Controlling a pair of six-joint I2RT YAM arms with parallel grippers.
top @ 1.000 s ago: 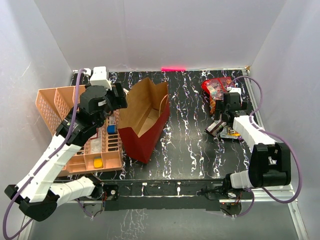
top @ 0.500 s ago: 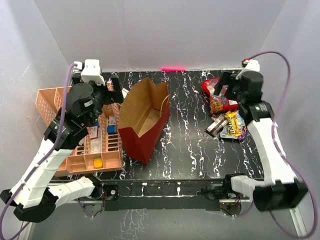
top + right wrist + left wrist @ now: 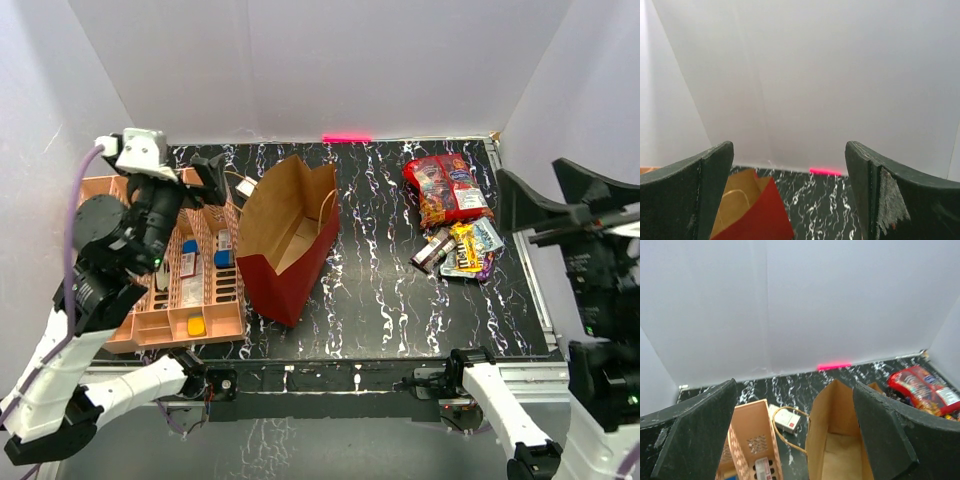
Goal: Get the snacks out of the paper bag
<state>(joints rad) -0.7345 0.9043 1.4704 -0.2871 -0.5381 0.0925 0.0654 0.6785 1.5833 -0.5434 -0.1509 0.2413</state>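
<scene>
Large red paper gift bag (image 3: 300,275), brown kraft inside, thin cord handles, stands open-mouthed left of centre. Shiny snack packets (image 3: 455,235) lie clustered well apart at right: one larger red bag (image 3: 445,188) farthest, small yellow, brown, purple, silver wrappers (image 3: 462,250) touching it, nearer.

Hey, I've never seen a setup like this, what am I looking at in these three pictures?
These are two robot arms bolted at the near edge of a black marbled table. The wide picture comes from a fixed camera above and behind them. The other two come from a camera on each wrist, so the dark wedges at the sides are that arm's own fingers. The left hand and the right hand are both open and hold nothing. On the table sits a red paper bag with its top open, a peach tray to its left, and a pile of snacks on the right.
</scene>
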